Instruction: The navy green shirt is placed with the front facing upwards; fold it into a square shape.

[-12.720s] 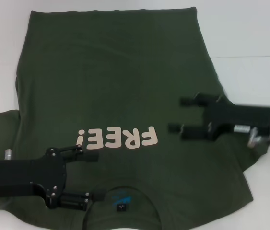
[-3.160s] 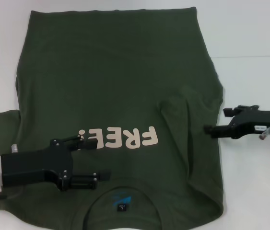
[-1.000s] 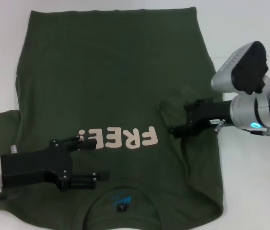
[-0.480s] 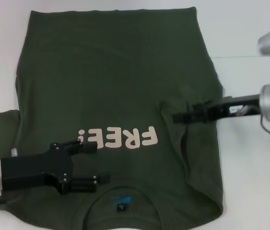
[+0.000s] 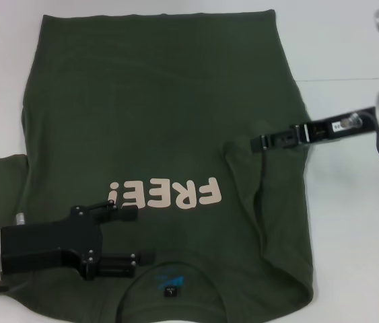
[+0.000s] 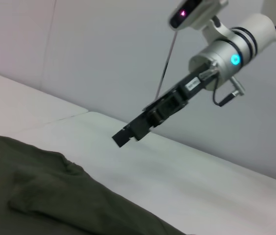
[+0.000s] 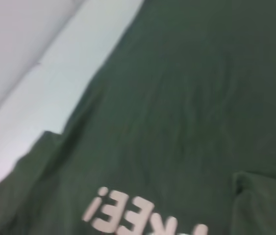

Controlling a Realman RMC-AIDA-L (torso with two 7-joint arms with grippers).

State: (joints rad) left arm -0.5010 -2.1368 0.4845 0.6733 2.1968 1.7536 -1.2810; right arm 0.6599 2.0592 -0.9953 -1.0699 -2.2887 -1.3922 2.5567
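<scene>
The navy green shirt [image 5: 155, 101] lies front up on the white table, its pale "FREE!" lettering [image 5: 165, 195] toward me and its neck label [image 5: 169, 289] at the near edge. The sleeve on the right [image 5: 277, 195] is folded in over the body; the sleeve on the left [image 5: 1, 182] lies spread out. My left gripper [image 5: 135, 233] is open and empty over the chest beside the collar. Seen edge-on, my right gripper [image 5: 258, 142] hangs above the folded sleeve and holds nothing. The left wrist view shows the right gripper [image 6: 123, 138] raised over the shirt [image 6: 44, 200]. The right wrist view shows the shirt [image 7: 187, 98].
Bare white table [image 5: 357, 235] lies to the right of the shirt, with a thin seam line [image 5: 351, 79] running across it. A narrow strip of table [image 5: 1, 81] shows on the left. A pale wall [image 6: 103, 49] stands behind.
The right arm has shifted toward the far side and turned, its gripper still above the folded sleeve. The left gripper has slid slightly toward the near edge. The shirt has not moved.
</scene>
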